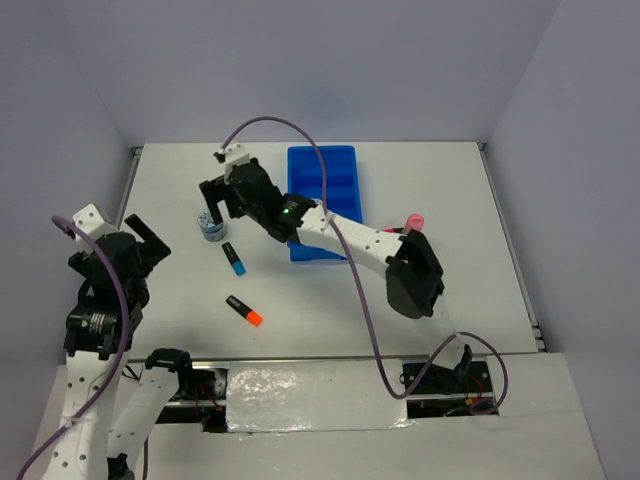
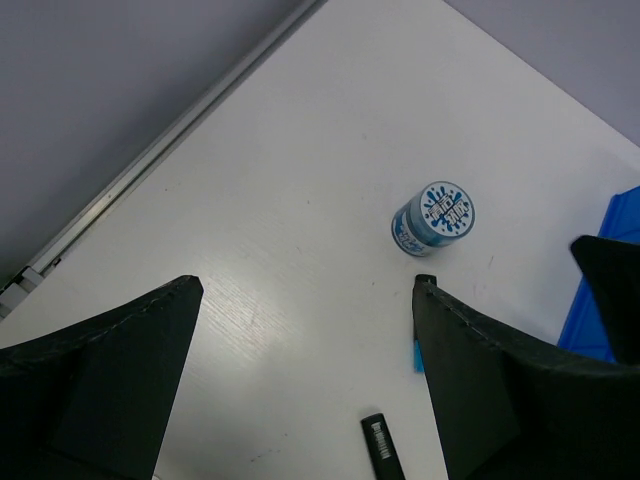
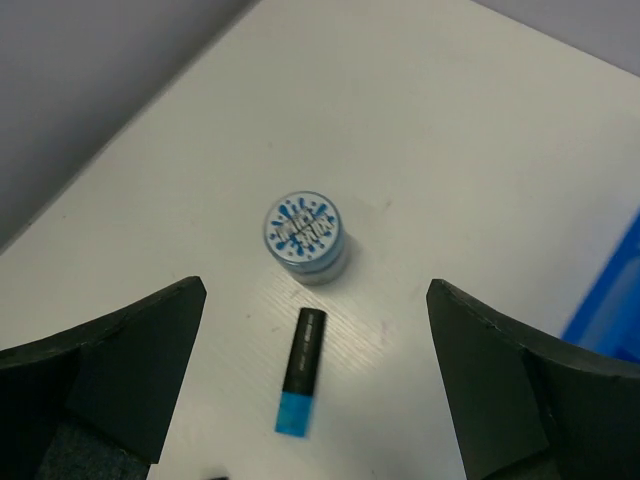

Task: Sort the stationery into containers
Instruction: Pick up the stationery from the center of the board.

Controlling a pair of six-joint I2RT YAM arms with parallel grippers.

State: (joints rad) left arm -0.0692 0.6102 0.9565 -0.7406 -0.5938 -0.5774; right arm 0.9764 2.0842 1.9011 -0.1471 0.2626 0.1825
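One tray [image 1: 335,165] lies mid-table; our right gripper [image 1: 212,212] draws back from above the tub [image 3: 306,233], jaws apart and empty; our left gripper [image 1: 147,232] moves in, open, near the table's left edge; a blue marker [image 3: 302,371] lies just beside the tub; we judge the pick is the left gripper's: descend, straddle the tub, close.

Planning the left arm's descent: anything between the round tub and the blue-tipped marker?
Nothing. In the right wrist view only bare table separates the round tub from the blue-tipped marker; they lie close but apart.
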